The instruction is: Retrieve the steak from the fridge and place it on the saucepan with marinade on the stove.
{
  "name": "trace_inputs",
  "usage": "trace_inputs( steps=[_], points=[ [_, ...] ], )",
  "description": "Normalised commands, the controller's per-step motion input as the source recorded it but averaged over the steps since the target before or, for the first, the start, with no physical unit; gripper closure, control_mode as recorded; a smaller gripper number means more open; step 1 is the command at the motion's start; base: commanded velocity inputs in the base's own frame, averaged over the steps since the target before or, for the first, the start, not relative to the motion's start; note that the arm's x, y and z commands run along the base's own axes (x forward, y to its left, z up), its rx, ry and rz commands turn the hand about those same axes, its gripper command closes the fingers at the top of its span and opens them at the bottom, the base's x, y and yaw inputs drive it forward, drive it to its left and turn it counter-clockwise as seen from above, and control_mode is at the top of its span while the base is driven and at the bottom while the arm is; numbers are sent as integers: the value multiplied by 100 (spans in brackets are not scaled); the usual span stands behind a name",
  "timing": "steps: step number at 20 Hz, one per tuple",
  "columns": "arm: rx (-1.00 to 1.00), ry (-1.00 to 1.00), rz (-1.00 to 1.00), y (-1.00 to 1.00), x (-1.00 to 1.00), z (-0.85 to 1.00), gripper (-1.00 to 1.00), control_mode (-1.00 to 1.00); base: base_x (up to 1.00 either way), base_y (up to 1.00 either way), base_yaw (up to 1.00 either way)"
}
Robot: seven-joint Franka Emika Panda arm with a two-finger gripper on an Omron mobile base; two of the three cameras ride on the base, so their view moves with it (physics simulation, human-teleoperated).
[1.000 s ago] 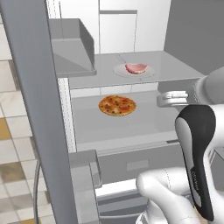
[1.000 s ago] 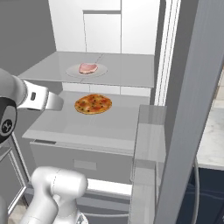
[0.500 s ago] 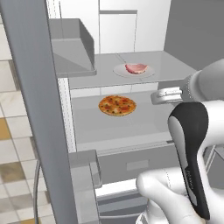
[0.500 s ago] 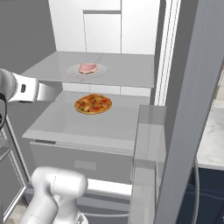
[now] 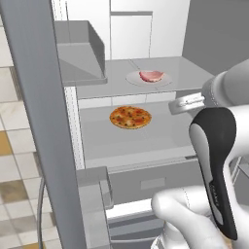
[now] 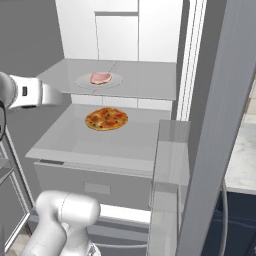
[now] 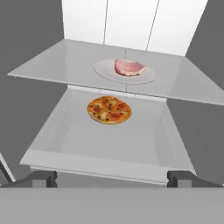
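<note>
Hand (image 7: 112, 178) agape, facing steak (image 7: 129, 67), pizza (image 7: 109, 109)

No readable text, labels, brands, numbers or signs anywhere. Fridge (image 6: 165, 150) shelves and walls are plain; steak (image 7: 129, 67), its plate (image 7: 105, 70) and the pizza (image 7: 109, 109) carry no markings. Robot arm casing shows no legible print.

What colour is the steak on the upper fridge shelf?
Pinkish-red with a paler edge; the steak shows best in the hand view.
</note>
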Motion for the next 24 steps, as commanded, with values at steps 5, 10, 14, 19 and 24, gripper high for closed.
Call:
trace_inputs(
  steps=[5, 10, 14, 19, 24],
  points=[
    [-11, -6, 6, 4, 17, 0, -100, -100, 0, 0, 0],
    [-5, -4, 7, 1, 30, 0, -100, -100, 0, 0, 0],
    [0, -1, 7, 1, 41, 8, -100, -100, 0, 0, 0],
    [0, 0, 1, 21, 53, 15, -100, -100, 0, 0, 0],
    [-1, 4, 0, 18, 59, 14, -100, -100, 0, 0, 0]
  ],
)
